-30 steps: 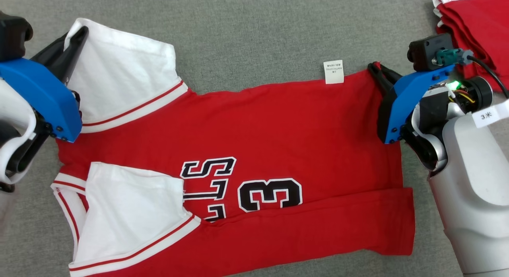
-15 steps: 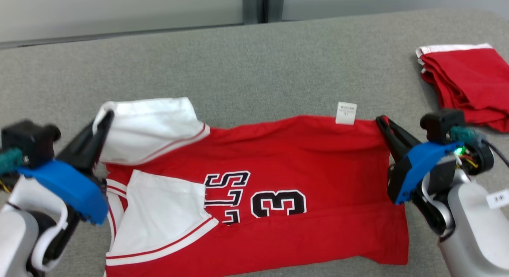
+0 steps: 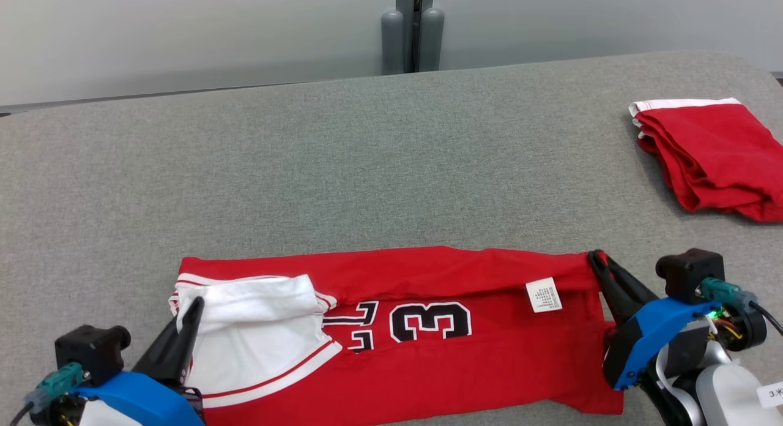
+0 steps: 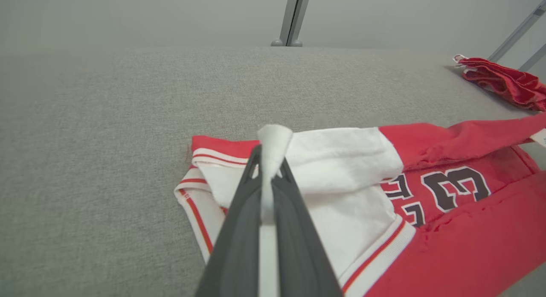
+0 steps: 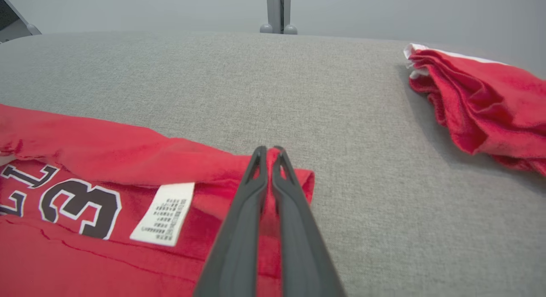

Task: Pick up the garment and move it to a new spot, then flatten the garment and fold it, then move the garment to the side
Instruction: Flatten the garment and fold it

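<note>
The garment (image 3: 428,352) lies on the grey counter (image 3: 367,169). Its near edge is cut off in the head view, and its letters (image 3: 352,325) are half hidden under the white sleeve (image 3: 263,334). The left claw (image 3: 194,306) pinches that sleeve, and the right claw (image 3: 594,256) pinches the garment's red corner. Another red cloth (image 3: 709,150) lies well beyond that corner.
</note>
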